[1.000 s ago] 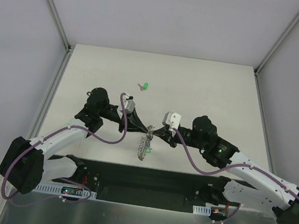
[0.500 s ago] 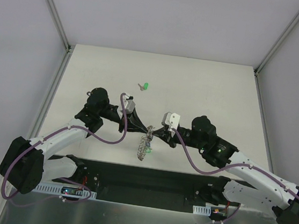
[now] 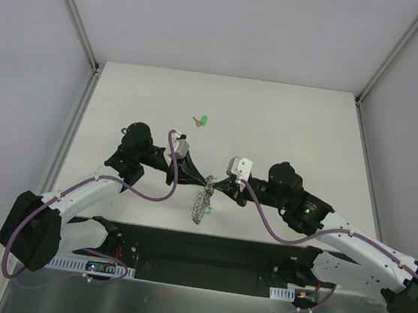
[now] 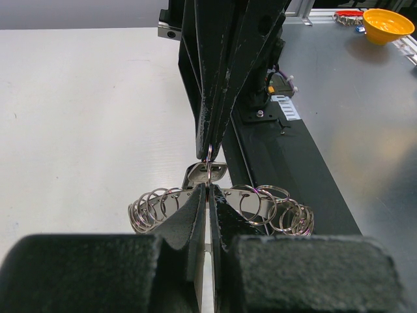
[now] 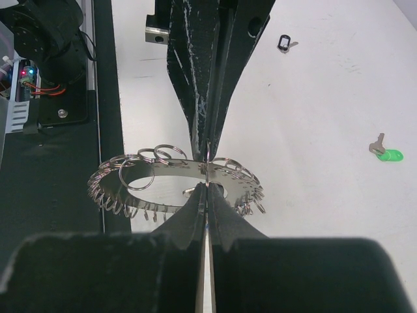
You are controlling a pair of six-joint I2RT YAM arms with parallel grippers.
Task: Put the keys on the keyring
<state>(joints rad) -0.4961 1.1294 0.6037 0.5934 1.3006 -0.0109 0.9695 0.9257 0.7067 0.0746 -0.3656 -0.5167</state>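
Well, over on the left, the left hand point(image 4: 208, 195) reaches toward the middle of the white desk point(image 3: 295, 128). Its two black fingers are pressed together on one rim of the large silver-grey metal keyring point(image 5: 163, 171), the one fringed with small coiled loops. That grip looks meant to keep the ring steady so something can be worked onto it.

A little further back, just left of centre, a small silver key with a green plastic head point(image 3: 202, 120) lies loose on the desk. It is well apart from both arms and not yet on the ring.

The keyring itself sits between the two arms, close to the desk's near edge.

On the right, the right hand point(image 5: 207, 195) comes in from the opposite side, fingers likewise closed tight at the same spot on the ring's rim. Pinched from both sides, the ring should not swing. In the left wrist view a small silver piece dangles near the right fingertips, but I cannot tell whether it is a key.
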